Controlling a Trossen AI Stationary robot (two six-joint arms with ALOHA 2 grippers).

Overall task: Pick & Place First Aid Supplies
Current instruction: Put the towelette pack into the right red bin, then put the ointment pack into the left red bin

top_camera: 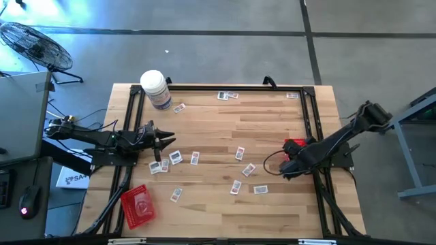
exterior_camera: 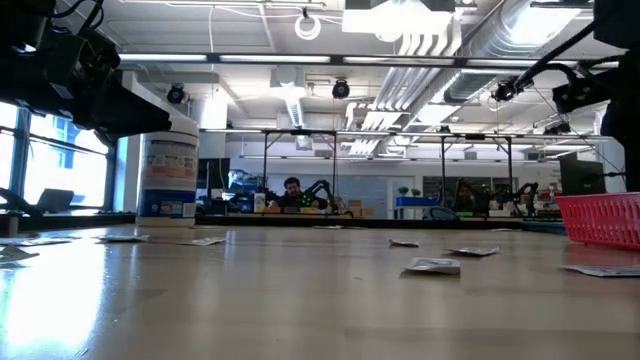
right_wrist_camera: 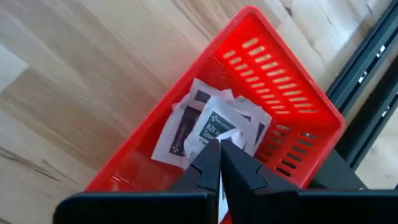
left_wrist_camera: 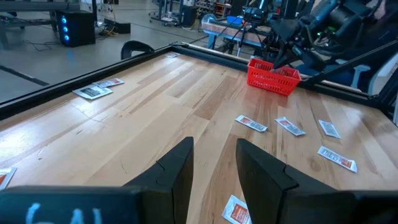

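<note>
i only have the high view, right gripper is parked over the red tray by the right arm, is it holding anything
Observer: Yes, as far as the right wrist view shows. The right gripper is pinched shut with a sliver of white held packet between its fingers, above the red tray.
Operator: anything in that tray yet
Observer: Several loose packets lie overlapping in it, white with dark print.
Operator: and the left one, open or shut
Observer: In the left wrist view the left gripper is open above the table, with a red-print packet lying just under its fingers.
</note>
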